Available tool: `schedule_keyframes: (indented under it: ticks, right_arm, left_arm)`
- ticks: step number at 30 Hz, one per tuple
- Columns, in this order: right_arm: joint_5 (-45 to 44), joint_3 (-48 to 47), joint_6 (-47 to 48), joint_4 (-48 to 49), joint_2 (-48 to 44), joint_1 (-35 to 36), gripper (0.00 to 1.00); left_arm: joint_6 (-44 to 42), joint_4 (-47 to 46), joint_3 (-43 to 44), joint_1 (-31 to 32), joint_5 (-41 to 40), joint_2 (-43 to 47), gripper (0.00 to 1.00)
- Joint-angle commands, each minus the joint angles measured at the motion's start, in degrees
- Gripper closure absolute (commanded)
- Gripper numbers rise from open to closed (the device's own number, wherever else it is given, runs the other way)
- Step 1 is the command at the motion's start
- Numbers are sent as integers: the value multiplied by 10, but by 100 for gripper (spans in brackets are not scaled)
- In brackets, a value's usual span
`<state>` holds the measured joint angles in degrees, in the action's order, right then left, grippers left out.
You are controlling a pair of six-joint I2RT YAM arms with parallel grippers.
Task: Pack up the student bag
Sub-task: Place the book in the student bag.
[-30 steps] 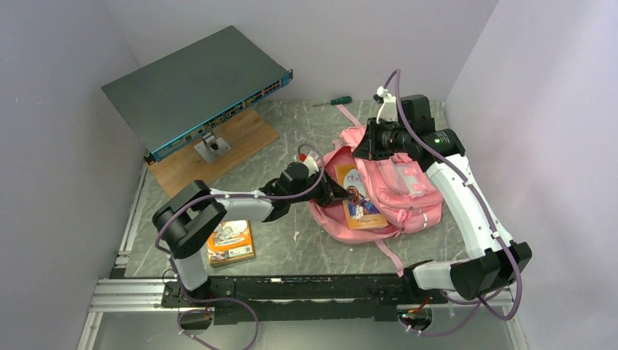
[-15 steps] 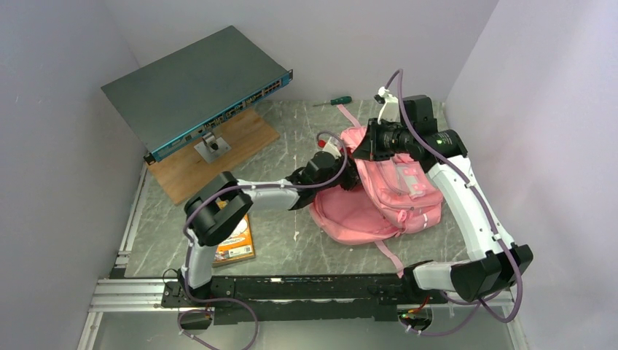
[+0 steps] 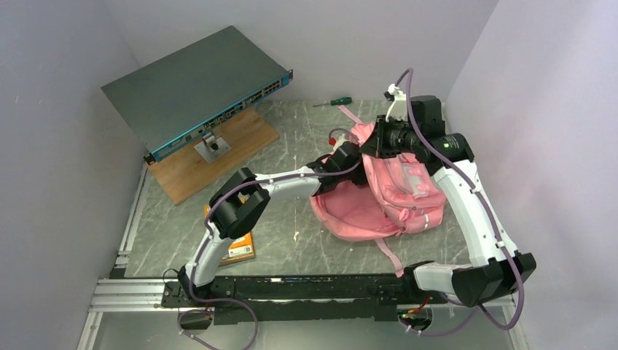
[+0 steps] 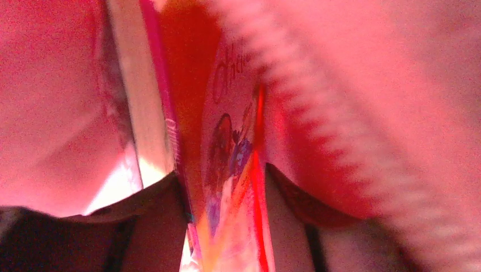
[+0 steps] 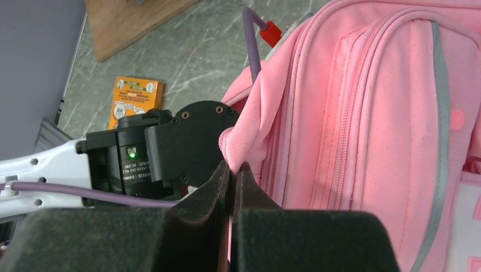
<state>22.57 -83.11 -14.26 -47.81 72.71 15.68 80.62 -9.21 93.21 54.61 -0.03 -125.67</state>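
I am seeing left claw [image 4: 224, 238] reaching inside student bag [image 3: 397, 186], book [image 4: 227, 141] between fingers, long axis pointing deeper in; cannot tell gripping or loose. Right claw [image 5: 232, 181] pinching bag's mouth edge, lifting. Bag lying on desk [image 3: 291, 138], right of centre.

The bag [image 3: 397, 200] was pink, with pale grey trim [image 5: 439, 113]. The book [image 4: 232, 170] had a red-orange cover with a many-coloured picture. The second book [image 5: 135, 101] was orange. The table [image 3: 291, 240] was grey with white veins, the board [image 3: 226, 149] light brown wood, the screwdriver [image 3: 337, 100] green-handled and the cable [image 5: 251, 45] purple.
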Motion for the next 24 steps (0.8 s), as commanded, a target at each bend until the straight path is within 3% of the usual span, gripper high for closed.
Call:
schedule_keyframes:
  ticks: [1, 2, 3, 12, 19, 24]
  right_arm:
    - [60, 7, -5, 60, -43, 10, 100]
    - [61, 11, -4, 62, -43, 9, 100]
    - [62, 16, -5, 66, -44, 7, 100]
    - [59, 43, -1, 76, -32, 3, 100]
    - [44, 83, -28, 119, -43, -1, 100]
    - [39, 133, -59, 168, -43, -2, 94]
  left_arm:
    - [-17, 136, 25, 12, 9, 18, 26]
    - [-25, 134, 15, 11, 9, 28, 10]
    - [-35, 140, 12, 8, 12, 35, 2]
    - [-106, 198, -32, -11, 49, 129, 0]
    - [-139, 50, -260, -15, 76, 316, 0]
    - [-225, 60, -359, -16, 66, 474, 0]
